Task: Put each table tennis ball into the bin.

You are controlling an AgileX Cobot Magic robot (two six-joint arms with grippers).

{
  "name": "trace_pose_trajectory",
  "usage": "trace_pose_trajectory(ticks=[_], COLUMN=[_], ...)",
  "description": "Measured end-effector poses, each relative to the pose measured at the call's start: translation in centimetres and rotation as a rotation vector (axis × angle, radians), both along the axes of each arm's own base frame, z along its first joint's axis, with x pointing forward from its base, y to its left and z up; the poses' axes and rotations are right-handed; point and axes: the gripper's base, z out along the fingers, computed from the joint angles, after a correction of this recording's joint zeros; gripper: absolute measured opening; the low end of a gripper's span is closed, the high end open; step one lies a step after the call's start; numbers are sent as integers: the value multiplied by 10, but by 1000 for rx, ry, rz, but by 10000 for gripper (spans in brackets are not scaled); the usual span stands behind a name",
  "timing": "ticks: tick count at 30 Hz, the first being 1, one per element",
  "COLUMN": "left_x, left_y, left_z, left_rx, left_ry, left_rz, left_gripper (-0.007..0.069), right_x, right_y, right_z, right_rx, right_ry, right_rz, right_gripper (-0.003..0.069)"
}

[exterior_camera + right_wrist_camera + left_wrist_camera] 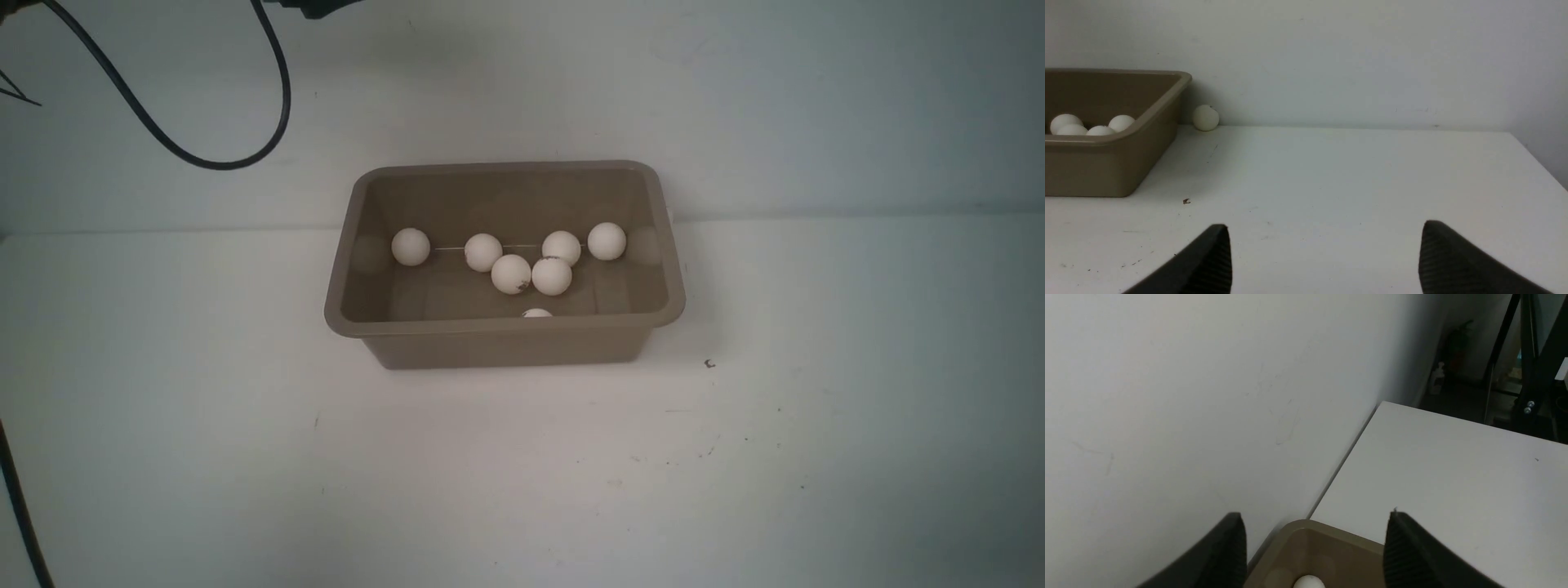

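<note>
Seven small white table tennis balls (511, 273) sit inside the taupe plastic bin (343, 286) at the front view's centre, but one stray white ball (1206, 118) rests against the wall just beside the bin's corner. Both the left gripper (1314, 539) and right gripper (1323, 245) are spread apart, grasping nothing. Wedged there, the stray could easily roll away if a finger nudges it.

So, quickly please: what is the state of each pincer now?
Left pincer: open, holding nothing.
Right pincer: open, holding nothing.
</note>
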Motion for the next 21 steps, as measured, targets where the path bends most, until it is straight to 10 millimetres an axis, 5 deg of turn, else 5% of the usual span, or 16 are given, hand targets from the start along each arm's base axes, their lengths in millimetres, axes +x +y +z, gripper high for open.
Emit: trace_pose_trajectory(ticks=[12, 21], left_x=[-7, -9], left_y=[-42, -52], left_z=[3, 7], left_rx=[-48, -119], left_ry=[18, 96], left_rz=[-89, -101], left_gripper=[415, 415], right_x=[0, 0], right_y=[0, 0], right_z=[-1, -2], right_rx=[0, 0], right_ry=[10, 19], right_rz=[1, 1], right_gripper=[556, 556])
